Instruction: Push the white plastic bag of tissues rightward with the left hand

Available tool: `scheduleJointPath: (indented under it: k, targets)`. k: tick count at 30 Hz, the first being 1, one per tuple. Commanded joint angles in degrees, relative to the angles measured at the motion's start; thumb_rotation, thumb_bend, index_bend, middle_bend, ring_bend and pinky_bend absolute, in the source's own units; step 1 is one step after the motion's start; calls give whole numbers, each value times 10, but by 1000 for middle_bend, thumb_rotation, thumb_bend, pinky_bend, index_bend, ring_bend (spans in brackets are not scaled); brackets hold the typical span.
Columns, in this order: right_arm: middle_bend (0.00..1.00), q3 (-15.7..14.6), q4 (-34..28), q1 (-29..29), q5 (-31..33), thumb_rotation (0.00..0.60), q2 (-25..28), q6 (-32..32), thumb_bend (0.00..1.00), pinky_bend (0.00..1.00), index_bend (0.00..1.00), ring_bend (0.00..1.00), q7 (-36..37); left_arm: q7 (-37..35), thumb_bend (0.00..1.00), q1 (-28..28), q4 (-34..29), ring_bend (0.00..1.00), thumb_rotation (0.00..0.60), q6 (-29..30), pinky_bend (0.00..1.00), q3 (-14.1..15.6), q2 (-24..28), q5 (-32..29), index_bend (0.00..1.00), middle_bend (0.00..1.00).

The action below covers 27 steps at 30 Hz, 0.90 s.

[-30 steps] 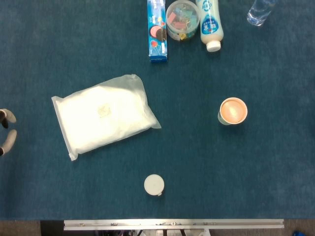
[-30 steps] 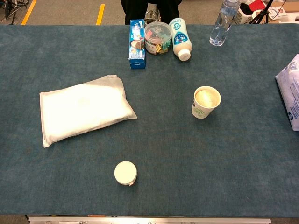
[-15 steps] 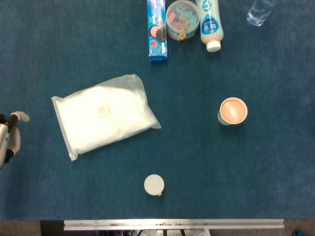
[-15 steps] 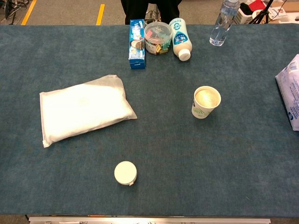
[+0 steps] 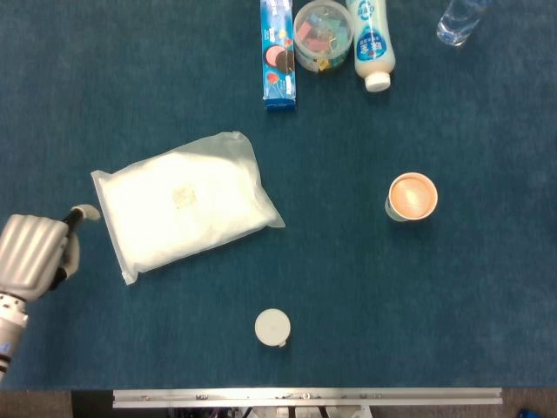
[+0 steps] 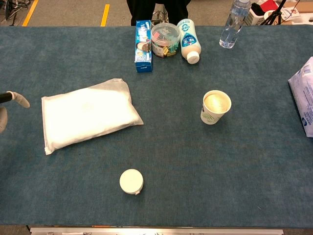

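The white plastic bag of tissues (image 5: 184, 205) lies flat and slanted on the blue cloth, left of the middle; the chest view shows the bag (image 6: 88, 115) too. My left hand (image 5: 39, 252) sits at the left edge, just left of the bag's short left side, holding nothing. One of its fingertips (image 5: 83, 212) reaches toward that side, and a thin gap seems to remain. In the chest view only the left hand's fingertips (image 6: 19, 101) show at the left border, spread apart. No view shows my right hand.
A paper cup (image 5: 412, 197) of drink stands to the right. A small white round lid (image 5: 272, 326) lies near the front edge. At the back are a blue box (image 5: 278, 52), a clip jar (image 5: 324, 33), a lying white bottle (image 5: 371, 39) and a water bottle (image 5: 459, 22). Another bag (image 6: 303, 95) lies far right.
My left hand has come in from the left edge and moved rightward, up close to the bag's left side. The bag has not shifted.
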Motion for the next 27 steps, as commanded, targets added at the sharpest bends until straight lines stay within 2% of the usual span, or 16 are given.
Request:
scheduleJointPath:
  k: [1,17,27]
  targets:
    - [450,1,0,0,1,600,0,-1,208,371,359,281,0,34,1000,-25,-20,830,600,-40,821,-3,3,-28,308,1000]
    - [450,2,1,1,3,600,1,-7,208,371,359,281,1,101,1000,-75,-19,857,600,-102,850,-12,-41,-68,177,1000]
    - [450,2,0,0,2,600,2,-7,208,371,359,281,2,152,1000,-81,-19,871,600,-110,859,3,-52,-96,181,1000]
